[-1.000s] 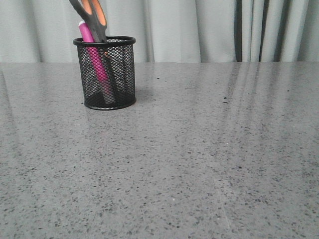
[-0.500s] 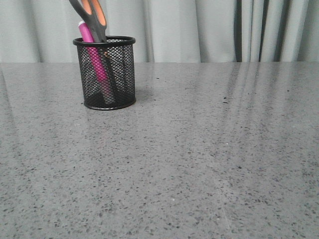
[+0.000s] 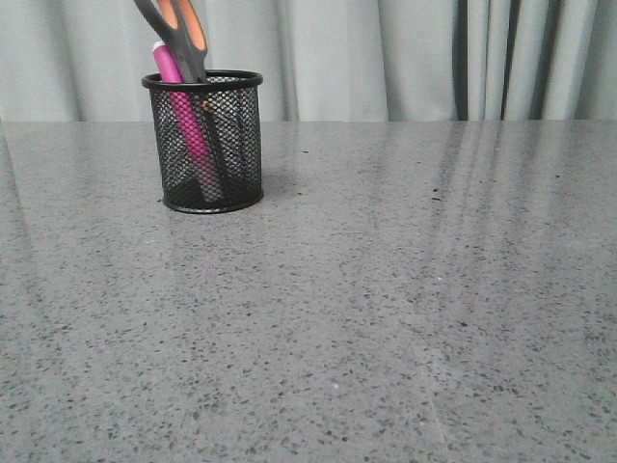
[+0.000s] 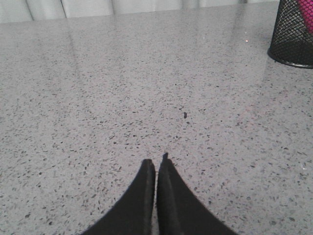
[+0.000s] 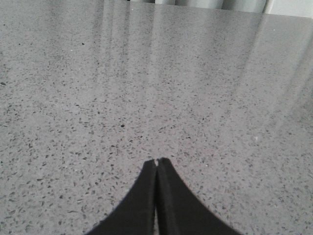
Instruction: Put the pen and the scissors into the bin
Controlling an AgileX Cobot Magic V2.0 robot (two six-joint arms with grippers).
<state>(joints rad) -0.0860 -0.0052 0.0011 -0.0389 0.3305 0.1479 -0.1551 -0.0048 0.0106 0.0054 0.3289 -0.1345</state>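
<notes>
Front view: your bin (image 3: 203, 141) stands upright on the grey speckled desk (image 3: 386, 309), toward the far left, in front of a pale curtain (image 3: 386, 58). Inside it the pen (image 3: 169, 66) leans with its pale tip above the rim, and its pink body shows through the mesh. The scissors (image 3: 178, 31) stand blades down in the same bin, just beside the pen; their grey handles with orange lining rise well above the rim and run out of the top of the picture. Compared with the pictures from a second and half a second ago, you will find nothing displaced: bin, pen and scissors hold the same places and the same lean, and neither arm has entered this view.

Left wrist view: your left hand (image 4: 156, 166) has its two dark fingers pressed together, tips meeting, with nothing between them. It hangs over bare desk. The bin (image 4: 293, 34) appears at the picture's edge, well apart from the fingers, with a patch of pink showing through the mesh.

Right wrist view: your right hand (image 5: 156, 162) likewise has its fingers closed tip to tip and grips nothing. Only desk and a strip of curtain are visible beyond it; the bin does not appear here.

Both task items are lodged in the bin.
</notes>
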